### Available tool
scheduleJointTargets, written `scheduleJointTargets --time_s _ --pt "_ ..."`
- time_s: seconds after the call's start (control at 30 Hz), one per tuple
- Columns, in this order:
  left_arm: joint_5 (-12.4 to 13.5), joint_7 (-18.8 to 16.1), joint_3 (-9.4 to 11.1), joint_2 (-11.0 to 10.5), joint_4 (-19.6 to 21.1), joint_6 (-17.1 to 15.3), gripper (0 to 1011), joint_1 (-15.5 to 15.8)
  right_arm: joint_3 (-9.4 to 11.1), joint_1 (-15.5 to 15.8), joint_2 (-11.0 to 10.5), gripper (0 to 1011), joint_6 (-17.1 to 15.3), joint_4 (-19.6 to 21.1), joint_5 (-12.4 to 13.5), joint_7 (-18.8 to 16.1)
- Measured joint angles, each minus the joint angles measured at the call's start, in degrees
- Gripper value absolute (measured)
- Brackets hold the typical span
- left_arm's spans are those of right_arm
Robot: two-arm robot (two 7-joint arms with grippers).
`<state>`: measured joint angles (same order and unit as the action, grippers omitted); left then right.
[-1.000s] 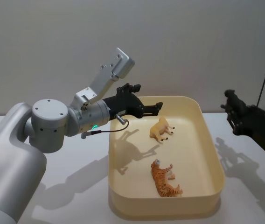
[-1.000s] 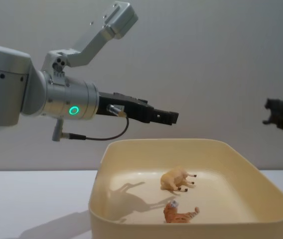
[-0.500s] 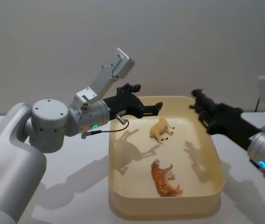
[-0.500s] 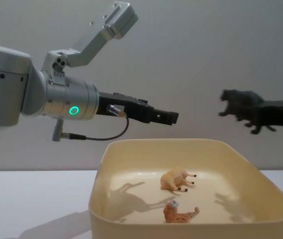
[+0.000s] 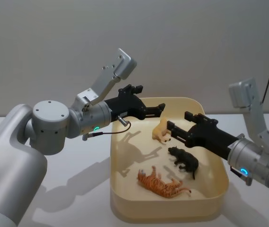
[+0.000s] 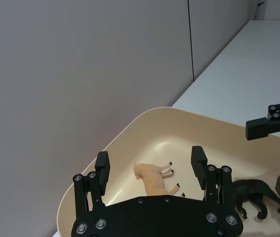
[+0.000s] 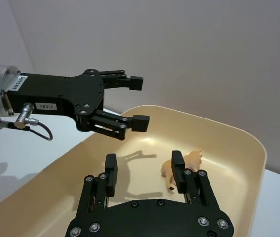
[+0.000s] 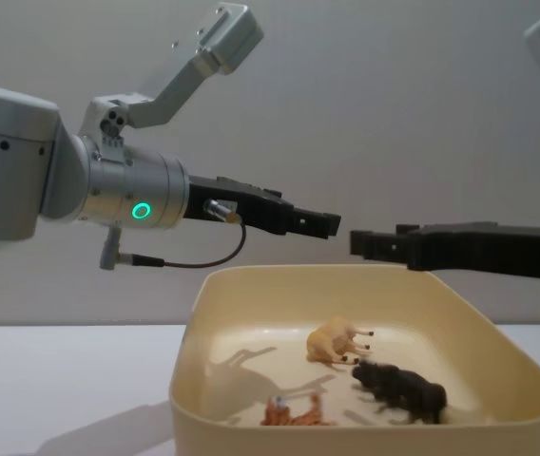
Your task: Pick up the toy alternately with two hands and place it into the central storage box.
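The central storage box (image 5: 125,189) is a large cream-yellow tub, rectangular with rounded corners and smooth walls, standing upright and open. Three animal toys lie on its floor. A tan toy (image 5: 161,130) lies on its side towards the far end, legs pointing right. A black toy (image 5: 183,161) lies right of the middle, just nearer than the tan one. An orange striped tiger toy (image 5: 162,184) lies on its side near the front wall, stretched left to right, apart from the other two.
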<state>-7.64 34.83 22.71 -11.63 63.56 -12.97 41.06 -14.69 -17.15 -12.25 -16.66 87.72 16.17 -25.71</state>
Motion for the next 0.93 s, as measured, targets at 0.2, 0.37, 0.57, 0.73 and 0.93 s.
scheduleJointTargets --time_s 0.2,0.37,0.57,0.73,0.93 --pt "0.0 0.0 0.0 0.0 0.0 0.0 1001 0.0 -0.6 -0.4 0.5 792 -0.7 -0.5 -0.3 -0.8" --pt "0.0 0.0 0.0 0.0 0.0 0.0 1002 0.0 -0.6 -0.3 0.3 961 -0.6 -0.3 -0.2 -0.7" --pt "0.0 0.0 0.0 0.0 0.0 0.0 1002 0.0 0.2 0.4 -0.6 1001 0.6 0.9 0.6 0.5" --pt "0.0 0.0 0.0 0.0 0.0 0.0 1001 0.0 0.8 1.1 -1.4 1001 1.4 2.1 1.4 1.6" --pt "0.0 0.0 0.0 0.0 0.0 0.0 1001 0.0 1.1 1.5 -1.8 1001 1.9 2.8 1.8 2.2"
